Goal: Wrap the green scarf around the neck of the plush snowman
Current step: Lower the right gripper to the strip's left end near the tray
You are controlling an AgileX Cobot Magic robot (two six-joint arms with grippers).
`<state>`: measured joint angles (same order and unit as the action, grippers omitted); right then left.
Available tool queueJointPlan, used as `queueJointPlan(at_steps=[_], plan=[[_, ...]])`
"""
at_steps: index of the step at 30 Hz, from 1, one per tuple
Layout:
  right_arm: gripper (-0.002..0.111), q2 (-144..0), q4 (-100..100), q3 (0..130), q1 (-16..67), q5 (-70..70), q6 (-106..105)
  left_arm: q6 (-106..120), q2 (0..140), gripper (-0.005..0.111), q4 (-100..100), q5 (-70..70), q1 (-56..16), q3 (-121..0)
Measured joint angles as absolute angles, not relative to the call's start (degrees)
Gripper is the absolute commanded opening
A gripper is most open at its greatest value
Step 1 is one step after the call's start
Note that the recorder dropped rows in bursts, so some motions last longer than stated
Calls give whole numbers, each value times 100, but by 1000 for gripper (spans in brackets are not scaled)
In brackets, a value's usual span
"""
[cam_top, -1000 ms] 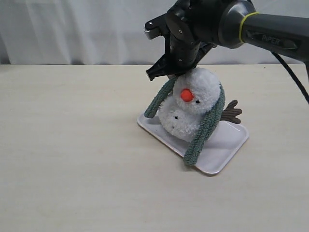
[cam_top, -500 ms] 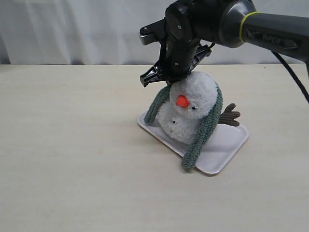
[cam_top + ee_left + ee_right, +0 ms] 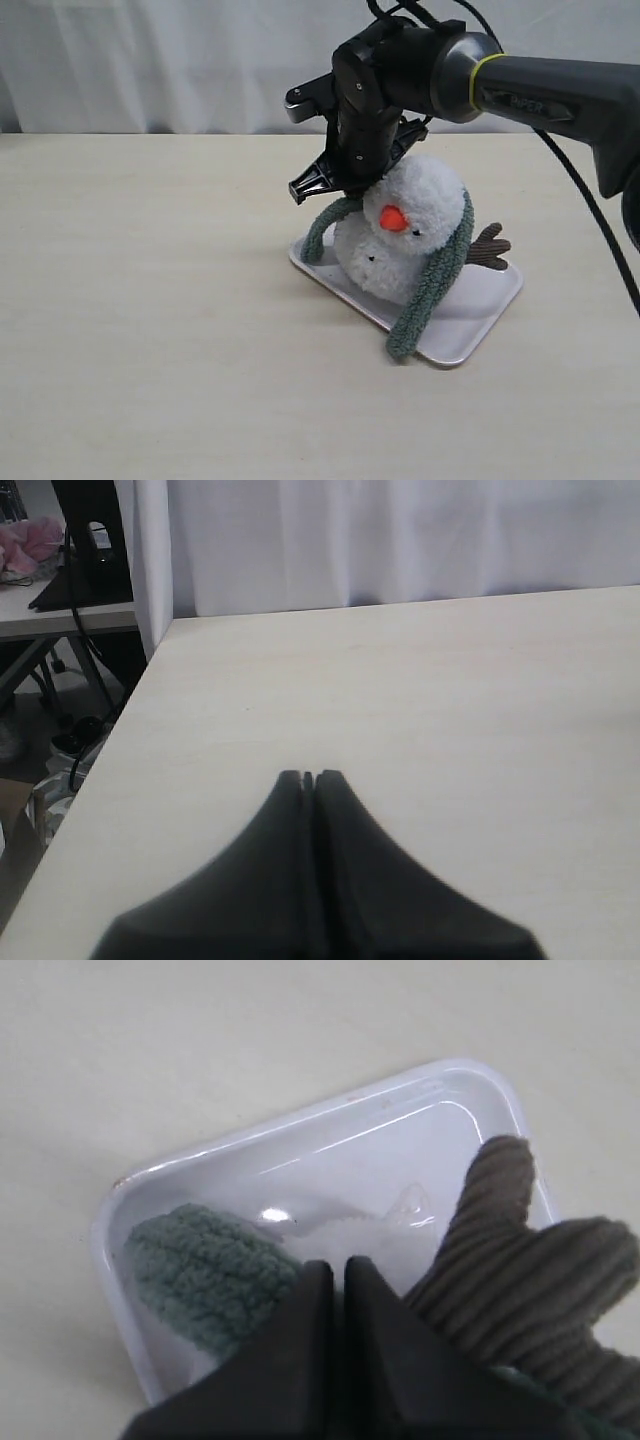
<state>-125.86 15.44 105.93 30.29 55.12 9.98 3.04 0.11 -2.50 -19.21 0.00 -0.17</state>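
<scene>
The snowman (image 3: pixel 390 262) sits on a white tray (image 3: pixel 478 312) near the middle of the desk (image 3: pixel 150 300). It leans so that its head tips toward the right of the exterior view, with the orange nose (image 3: pixel 393 217) facing the camera. The scarf (image 3: pixel 438 270) is draped over the back of it, about where the head meets the body. One end hangs down the side on the right of that view, past the body to the tray's front rim. The shorter end curves down the other side and stops at the tray's left corner. The two ends hang apart, and the front of the neck (image 3: pixel 388 240) is uncovered. A brown twig arm (image 3: pixel 492 248) sticks out behind the longer end. The right fingers (image 3: pixel 312 186) are low beside the head, just above the shorter end of the scarf. In the right wrist view these fingers (image 3: pixel 300 1345) are pressed together with nothing visible between them. The scarf's end (image 3: pixel 200 1270) lies just beside one of them and the twig arm (image 3: pixel 520 1260) beside the other, over the tray (image 3: pixel 330 1140). The left fingers (image 3: pixel 285 825) are also pressed together and hold nothing, above bare desk (image 3: pixel 450 700) near its edge.
</scene>
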Motion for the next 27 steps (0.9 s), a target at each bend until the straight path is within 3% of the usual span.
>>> queueJointPlan(at_steps=[4,8,12,17,21,27], plan=[[15,-12506,1393,10593,3029,5424,786,304,11,0,-250,-1921,0,-17],[42,-12222,447,10593,3029,5481,89,304,11,0,-250,-1921,0,-17],[39,-12042,-1006,10539,3075,6066,-584,304,11,0,-250,-1921,0,-17],[39,-12063,277,9808,3717,5624,498,304,11,0,-250,-1921,0,-17],[45,-12116,464,9352,3742,4937,1004,304,11,0,-250,-1921,0,-17],[45,-12386,864,8939,3742,4849,973,304,11,0,-250,-1921,0,-17]])
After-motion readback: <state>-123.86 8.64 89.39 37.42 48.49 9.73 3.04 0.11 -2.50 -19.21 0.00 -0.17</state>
